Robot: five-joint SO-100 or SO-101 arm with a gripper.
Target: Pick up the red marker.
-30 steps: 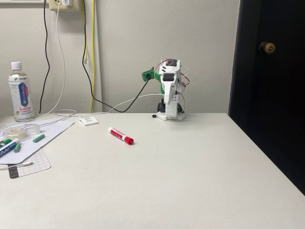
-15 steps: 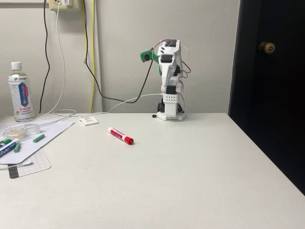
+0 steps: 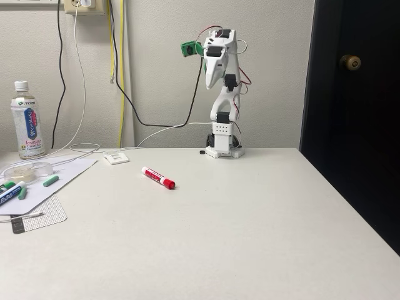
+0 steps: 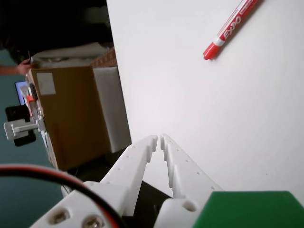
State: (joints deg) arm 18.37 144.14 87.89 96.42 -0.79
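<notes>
The red marker (image 3: 158, 178) lies on open table (image 3: 250, 225) (bottle (image 3: 27, 121) far left); the tool (image 4: 158, 139), raised, is clenched empty.

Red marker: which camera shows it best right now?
The fixed view: the whole red marker lies uncovered on the table, well clear of the raised claw. The wrist view cuts off the marker at its top edge.

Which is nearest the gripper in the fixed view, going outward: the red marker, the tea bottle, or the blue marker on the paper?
The gripper is raised above the arm's base, at the back of the table.
1. Red marker, on the table, below and left of it.
2. Tea bottle, far left by the wall.
3. Blue marker, far left on the paper at the picture's edge.
</notes>
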